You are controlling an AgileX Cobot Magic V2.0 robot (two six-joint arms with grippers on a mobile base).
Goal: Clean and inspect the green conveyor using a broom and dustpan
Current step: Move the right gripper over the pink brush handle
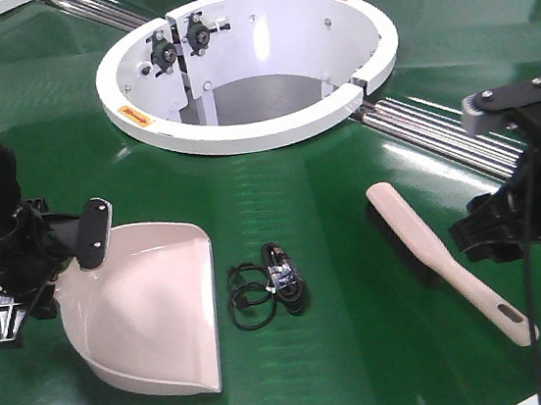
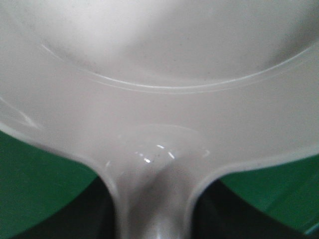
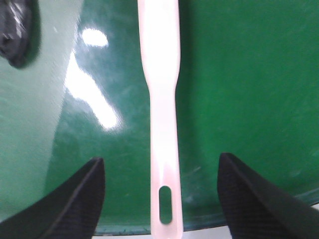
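The pale dustpan [image 1: 155, 306] lies on the left of the green conveyor [image 1: 330, 205], mouth toward the middle. My left gripper [image 1: 70, 262] is shut on its handle. In the left wrist view the dustpan [image 2: 159, 74] fills the frame and its handle runs down between the dark fingers [image 2: 75, 214] of my left gripper [image 2: 154, 219]. The broom [image 1: 424, 243] lies flat on the belt at the right. My right gripper [image 1: 496, 229] hovers at its handle end. In the right wrist view my right gripper [image 3: 160, 162] is open, with wide gaps either side of the slotted broom [image 3: 162, 99] handle.
A black coiled cable bundle [image 1: 271, 286] lies on the belt between dustpan and broom, and shows as a dark cable bundle [image 3: 17, 30] at top left of the right wrist view. The white ring opening [image 1: 252, 135] is behind, with silver rollers [image 1: 440, 132] at its right.
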